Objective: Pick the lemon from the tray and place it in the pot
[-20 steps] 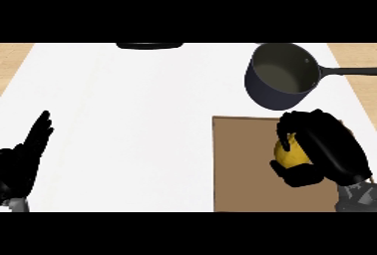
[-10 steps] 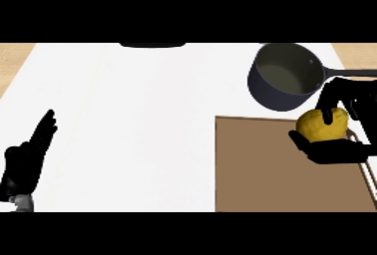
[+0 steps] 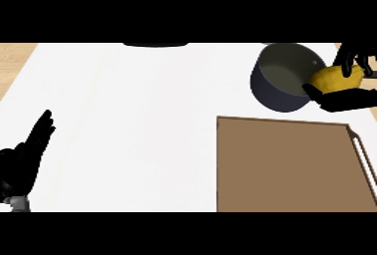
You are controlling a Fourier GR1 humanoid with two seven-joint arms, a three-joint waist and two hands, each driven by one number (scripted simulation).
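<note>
my right hand (image 3: 352,98) sits at the upper right of the frame, its fingers and thumb curled round the lemon (image 3: 336,78), so the yellow fruit shows between the black fingers above and the palm below. the lemon is up off the tray (image 3: 287,164) and right beside the pot (image 3: 285,77), at the pot's right rim, partly overlapping it from this steep angle; i cannot tell whether it is over the opening or just next to it. the pot is dark grey, tilted in the view so its grey inside faces me, and it stands on the white desk (image 3: 132,109) just above the tray's upper edge. the tray is a flat brown board filling the lower right of the frame, with a pale handle along its right side, and its brown surface shows bare. my left hand (image 3: 26,159) shows at the lower left edge of the frame, open, fingers straight and pointing up, resting there well apart from the tray and pot. a dark rounded thing (image 3: 154,44) pokes in at the top edge near the middle, too cut off for me to tell what it is.
</note>
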